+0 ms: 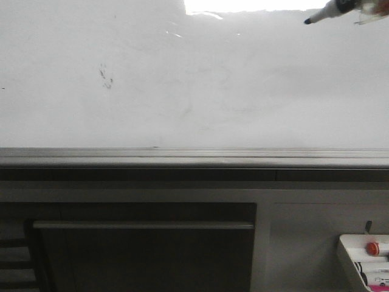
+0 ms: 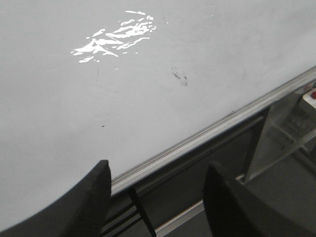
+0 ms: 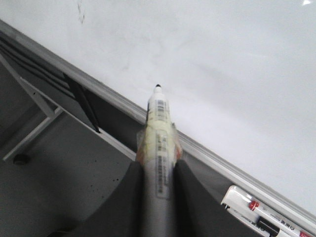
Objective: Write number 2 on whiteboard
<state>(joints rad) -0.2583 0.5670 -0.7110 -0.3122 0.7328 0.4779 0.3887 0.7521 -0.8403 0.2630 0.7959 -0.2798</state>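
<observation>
The whiteboard fills the upper half of the front view, glossy white with faint erased traces and a small dark smudge. No number 2 shows on it. A grey marker with a black tip is clamped in my right gripper, which is shut on its barrel. In the front view the marker enters at the top right corner, its tip pointing left and just off the board's surface. My left gripper hangs open over the board's lower rail, nothing between its fingers.
A grey metal rail runs along the board's bottom edge. Below it are dark panels and frame bars. A small white tray with a red button and spare markers sits at the lower right. Glare patches show on the board.
</observation>
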